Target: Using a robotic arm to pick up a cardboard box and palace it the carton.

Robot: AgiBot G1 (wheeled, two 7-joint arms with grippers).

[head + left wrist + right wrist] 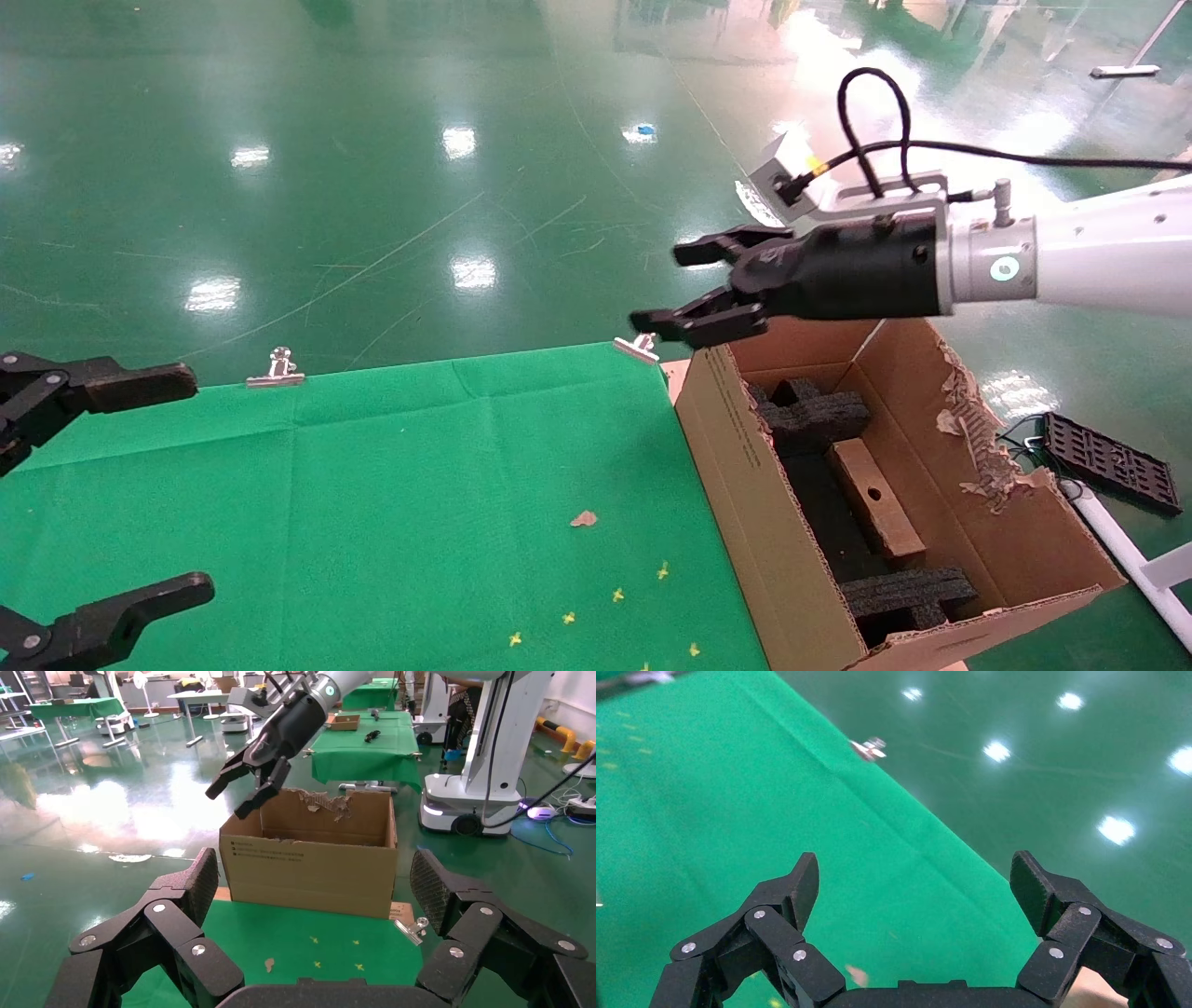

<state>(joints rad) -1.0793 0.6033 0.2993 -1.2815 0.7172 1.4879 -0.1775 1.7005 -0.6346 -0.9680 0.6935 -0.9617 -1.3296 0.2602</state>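
Closest to me, my left gripper [140, 485] hangs over the near left edge of the green cloth [372, 485], its black fingers spread wide and holding nothing. Scattered on the cloth toward the carton are small yellow cross marks [616, 595] and a torn scrap of cardboard [584, 518].

Just beside the cloth's right edge stands the carton [745, 485], large, brown and corrugated, with small black print on the side facing the cloth and a ragged, torn flap [978, 438] on its far side. Inside, black foam inserts [819, 410] sit at both ends, and the cardboard box [875, 499] lies between them: a small flat brown slab with a round hole in its upward-facing narrow edge, already resting in the carton.

Farther off, above the carton's far corner, my right gripper [684, 289] hovers on its white robotic arm [1108, 252], fingers parted and empty, pointing out over the cloth's back corner. Silver clips [276, 369] pin the cloth's far edge, and beyond spreads the glossy green floor [372, 140].
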